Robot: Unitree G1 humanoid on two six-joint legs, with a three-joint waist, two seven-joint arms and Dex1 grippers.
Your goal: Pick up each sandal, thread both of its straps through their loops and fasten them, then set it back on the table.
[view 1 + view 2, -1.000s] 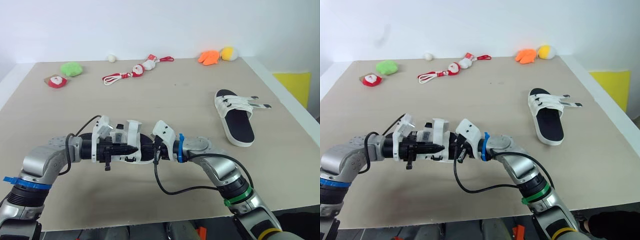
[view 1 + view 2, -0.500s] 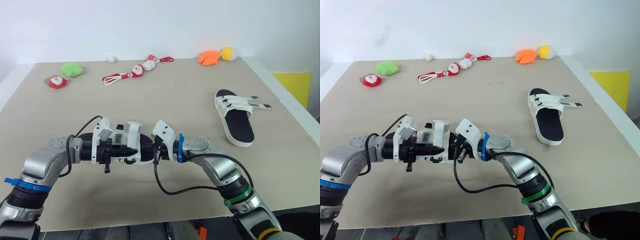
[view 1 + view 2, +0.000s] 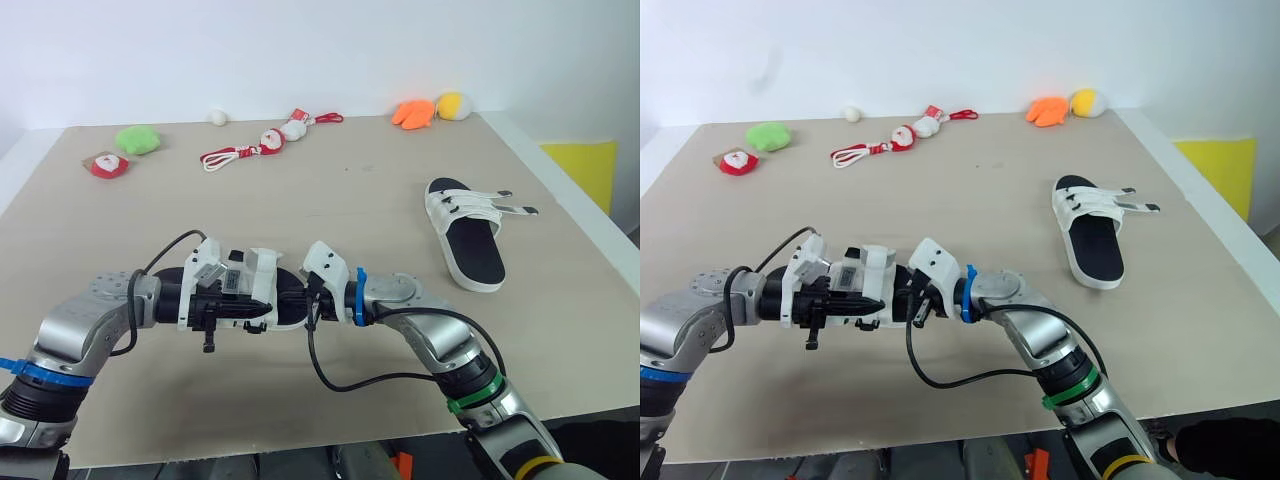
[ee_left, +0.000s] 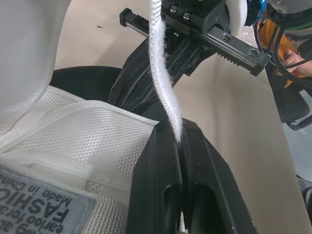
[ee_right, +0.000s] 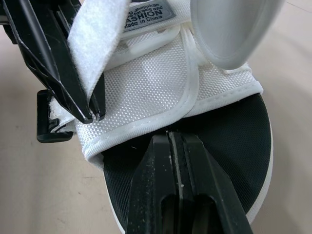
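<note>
We've got the black-soled, white-strapped sandal (image 5: pixel 161 83) held down on the worktop (image 3: pixel 350 190), front middle; left jaws pinched on its fuzzy strap (image 4: pixel 163 83), right jaws shut against its footbed by the upper's edge.

Beige table (image 3: pixel 350 200) with sandal (image 3: pixel 468 236), plush toys (image 3: pixel 137 139)

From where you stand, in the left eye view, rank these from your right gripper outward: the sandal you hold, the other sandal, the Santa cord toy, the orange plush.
From the right gripper:
1. held sandal, at its tips, front centre.
2. other sandal, on the table, right side.
3. Santa cord toy, far side, left of centre.
4. orange plush, far right corner.
</note>
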